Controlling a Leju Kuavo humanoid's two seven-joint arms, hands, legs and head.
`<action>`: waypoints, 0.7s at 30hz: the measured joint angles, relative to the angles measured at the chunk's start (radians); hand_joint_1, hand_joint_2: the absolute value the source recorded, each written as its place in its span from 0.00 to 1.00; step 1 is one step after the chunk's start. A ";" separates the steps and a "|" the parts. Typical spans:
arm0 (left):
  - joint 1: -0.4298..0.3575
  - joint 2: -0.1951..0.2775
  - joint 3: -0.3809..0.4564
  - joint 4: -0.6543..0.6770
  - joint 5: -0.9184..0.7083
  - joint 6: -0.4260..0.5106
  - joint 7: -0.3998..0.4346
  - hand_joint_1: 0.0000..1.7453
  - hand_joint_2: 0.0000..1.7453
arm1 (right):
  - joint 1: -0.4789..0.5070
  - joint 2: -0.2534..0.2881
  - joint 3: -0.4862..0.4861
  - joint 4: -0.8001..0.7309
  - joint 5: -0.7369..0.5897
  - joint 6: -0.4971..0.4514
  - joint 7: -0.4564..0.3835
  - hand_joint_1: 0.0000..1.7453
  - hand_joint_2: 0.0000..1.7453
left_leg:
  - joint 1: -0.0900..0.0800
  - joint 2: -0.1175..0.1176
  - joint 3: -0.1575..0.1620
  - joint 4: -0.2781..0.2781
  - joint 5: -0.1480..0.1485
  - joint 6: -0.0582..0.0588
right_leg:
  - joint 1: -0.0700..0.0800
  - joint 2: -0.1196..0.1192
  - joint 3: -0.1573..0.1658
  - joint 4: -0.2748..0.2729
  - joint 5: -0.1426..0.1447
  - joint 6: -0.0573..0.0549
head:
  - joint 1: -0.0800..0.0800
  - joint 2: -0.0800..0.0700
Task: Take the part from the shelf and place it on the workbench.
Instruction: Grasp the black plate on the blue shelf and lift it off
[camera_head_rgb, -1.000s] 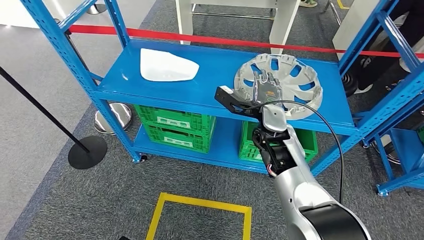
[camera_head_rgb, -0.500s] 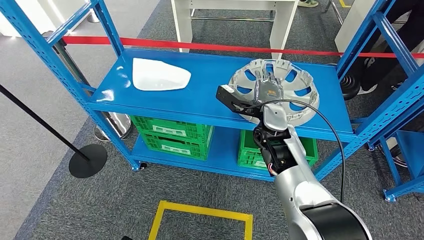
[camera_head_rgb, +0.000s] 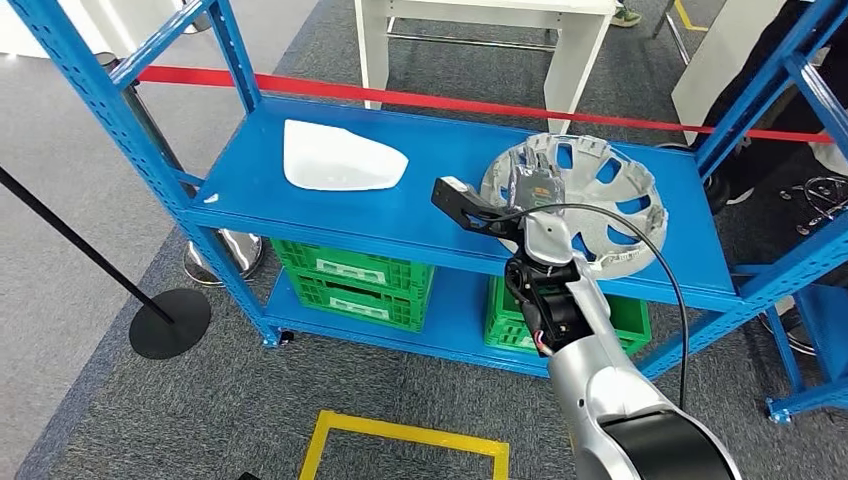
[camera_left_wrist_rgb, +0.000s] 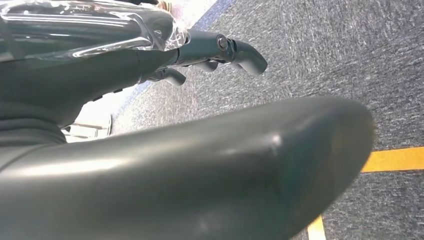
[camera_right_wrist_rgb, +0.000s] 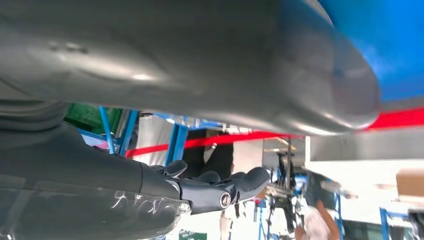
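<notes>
Silver round plastic wheel cover (camera_head_rgb: 598, 205) with cut-out slots lies on the blue metal shelf (camera_head_rgb: 400, 200), tilted, under the right hand (camera_head_rgb: 533, 186), whose open fingers are in the air above it; they do not grip it. Left hand (camera_left_wrist_rgb: 220, 47) hangs with fingers apart, holding nothing.

Workshop: blue steel shelving (camera_head_rgb: 300, 205), green crates (camera_head_rgb: 350, 280), floor markings (camera_head_rgb: 400, 440).
</notes>
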 joint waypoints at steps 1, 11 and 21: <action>0.000 0.000 0.000 0.000 -0.001 0.000 -0.001 0.00 0.00 | 0.005 -0.001 0.000 0.001 0.002 0.010 0.008 0.00 0.00 | -0.002 -0.001 0.003 0.000 -0.004 0.002 | 0.000 0.000 -0.034 0.049 -0.007 -0.002 | 0.003 0.000; 0.001 -0.008 0.000 0.000 -0.012 0.000 -0.003 0.00 0.00 | 0.020 -0.003 0.001 0.006 0.021 0.054 0.089 0.00 0.00 | -0.012 -0.005 0.034 0.002 -0.035 -0.008 | 0.016 0.002 0.062 -0.245 0.174 -0.020 | 0.011 0.000; 0.000 -0.010 0.009 0.000 -0.015 -0.011 -0.007 0.00 0.00 | 0.036 -0.017 0.012 0.011 0.056 0.111 0.183 0.00 0.00 | -0.011 -0.005 0.038 -0.007 -0.034 -0.018 | 0.018 0.003 0.062 -0.244 0.170 -0.027 | 0.009 0.000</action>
